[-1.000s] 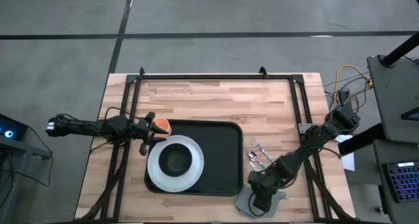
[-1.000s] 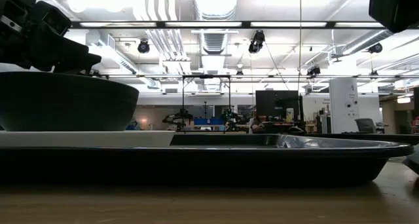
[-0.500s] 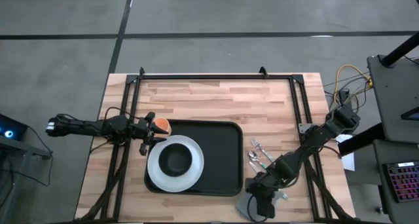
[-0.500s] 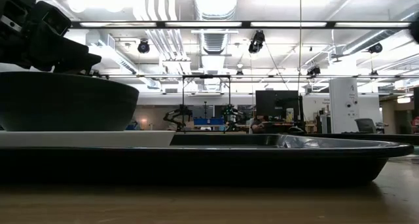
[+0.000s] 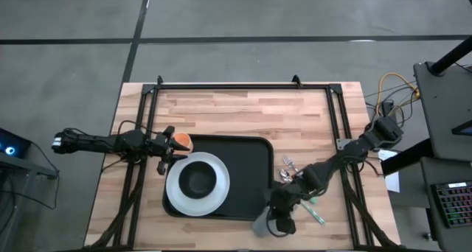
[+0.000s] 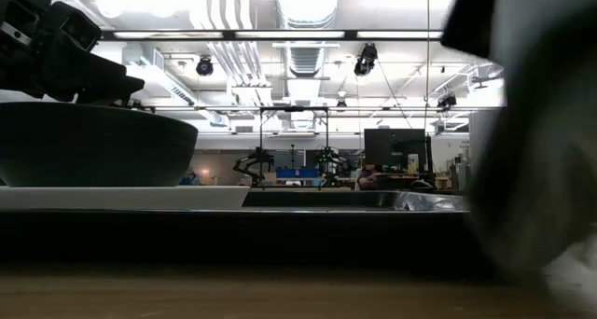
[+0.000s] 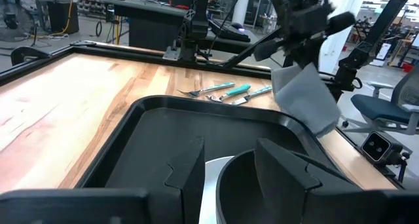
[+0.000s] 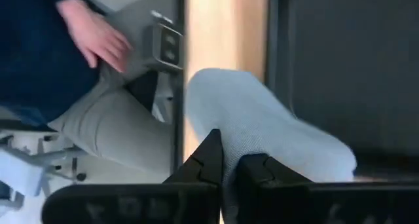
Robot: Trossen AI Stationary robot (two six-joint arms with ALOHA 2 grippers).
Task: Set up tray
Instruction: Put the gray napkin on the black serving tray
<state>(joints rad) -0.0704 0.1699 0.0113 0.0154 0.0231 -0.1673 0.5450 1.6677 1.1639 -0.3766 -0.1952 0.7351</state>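
The black tray [image 5: 251,171] lies mid-table with a white plate [image 5: 177,197] on its left half and a dark bowl [image 5: 198,180] on the plate. My right gripper [image 5: 282,217] is at the tray's near right corner, shut on a grey napkin [image 5: 264,224], which also shows in the left wrist view [image 7: 304,96]. My left gripper [image 7: 229,171] is open above the plate's far left rim and holds nothing. An orange round thing [image 5: 181,140] sits beside it. Cutlery [image 5: 291,169] lies on the table right of the tray. My right gripper pinches the napkin's upper part [image 8: 242,145] between its two fingers, which come from above. The napkin hangs below the fingers, clear of the table and slack. I cannot tell whether it is one layer or several.
A black frame [image 5: 221,86] runs round the tabletop. Bare wood [image 5: 236,112] lies beyond the tray's far rim. The tray's right half [image 5: 247,163] is bare. In the right wrist view a person [image 8: 91,34] sits just off the table's near edge.
My right gripper has gone from the table's near right edge toward the tray's near right corner. It has carried the napkin, which was lying at the table's edge and now hangs lifted clear. In the low view it now fills the right side.
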